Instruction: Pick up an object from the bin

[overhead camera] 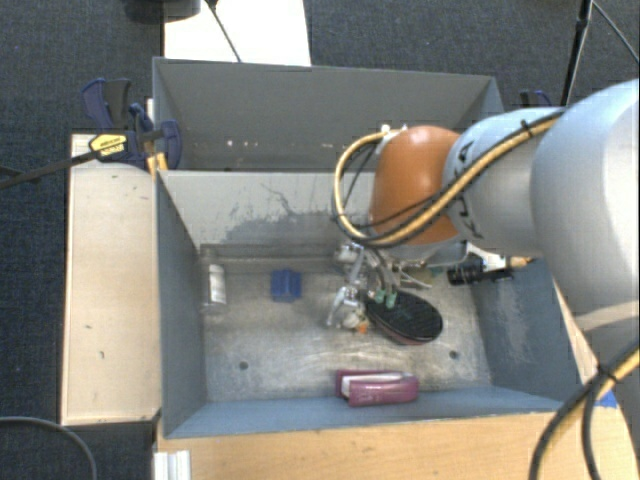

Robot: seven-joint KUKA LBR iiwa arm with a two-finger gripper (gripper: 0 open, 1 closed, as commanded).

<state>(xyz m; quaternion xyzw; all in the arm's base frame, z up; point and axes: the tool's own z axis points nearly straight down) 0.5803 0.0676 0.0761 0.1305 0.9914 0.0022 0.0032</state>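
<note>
My gripper (346, 314) is low over the bin floor, near the middle. Right beside it, on its right, lies a black oval thing (410, 322) with a red rim, like a brush head; the two look to be touching. A small blue block (286, 286) sits on the floor to the left of the gripper, apart from it. A pink and purple oblong thing (380, 388) lies along the bin's front wall, below the gripper.
A clear, whitish small cylinder (215, 286) lies at the far left of the floor. The arm with its orange cover and cables reaches in from the right and hides the bin's back right part.
</note>
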